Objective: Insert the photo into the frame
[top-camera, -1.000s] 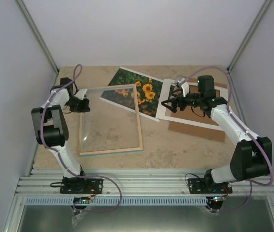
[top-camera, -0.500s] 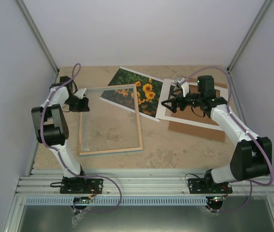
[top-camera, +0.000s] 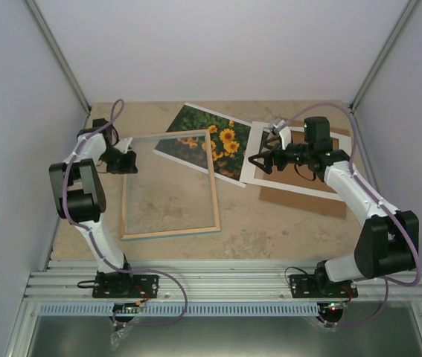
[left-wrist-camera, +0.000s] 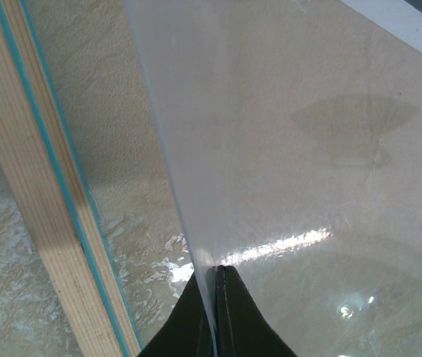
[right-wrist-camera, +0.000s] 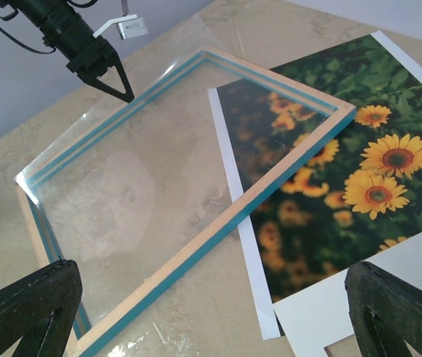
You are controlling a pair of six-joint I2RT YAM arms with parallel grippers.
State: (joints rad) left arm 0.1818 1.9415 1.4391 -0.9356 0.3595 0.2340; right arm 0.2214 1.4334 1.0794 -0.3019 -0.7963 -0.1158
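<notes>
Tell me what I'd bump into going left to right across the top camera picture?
Left gripper, shut on the clear pane → frame → photo → right gripper → white mat.

I count one frame (top-camera: 170, 232), one photo (top-camera: 225, 141), one clear pane (top-camera: 170, 178), one white mat (top-camera: 292, 186) and one brown backing board (top-camera: 307, 202), all on one table (top-camera: 270, 223). I have two grippers, my left gripper (top-camera: 134, 164) and my right gripper (top-camera: 255, 162), with two fingers on each.
</notes>
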